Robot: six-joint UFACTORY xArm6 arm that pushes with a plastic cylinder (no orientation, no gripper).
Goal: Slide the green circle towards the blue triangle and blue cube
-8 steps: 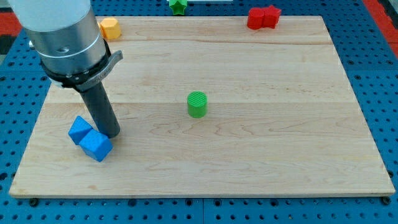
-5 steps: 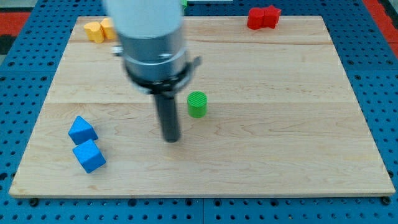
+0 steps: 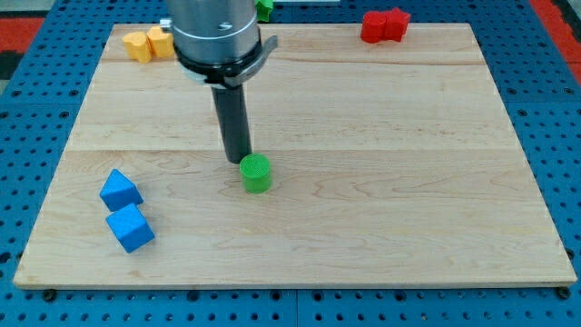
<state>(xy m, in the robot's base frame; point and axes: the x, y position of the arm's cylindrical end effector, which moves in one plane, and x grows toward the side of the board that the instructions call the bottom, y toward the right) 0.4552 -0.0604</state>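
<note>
The green circle point(image 3: 256, 173), a short ribbed cylinder, stands near the board's middle, a little left of centre. My tip point(image 3: 238, 160) sits just above and left of it, touching or almost touching its upper left edge. The blue triangle point(image 3: 120, 190) and the blue cube point(image 3: 130, 228) lie close together near the board's lower left, the triangle above the cube, well to the left of the green circle. The arm's grey body rises to the view's top.
Two yellow blocks point(image 3: 148, 42) sit at the board's upper left. Red blocks point(image 3: 385, 24) sit at the upper right edge. A green block point(image 3: 264, 8) shows partly behind the arm at the view's top. Blue pegboard surrounds the wooden board point(image 3: 408, 200).
My tip left the blue blocks, swept right and then up beside the green circle. The green circle has slid down and to the left. The blue cube shifted slightly left earlier.
</note>
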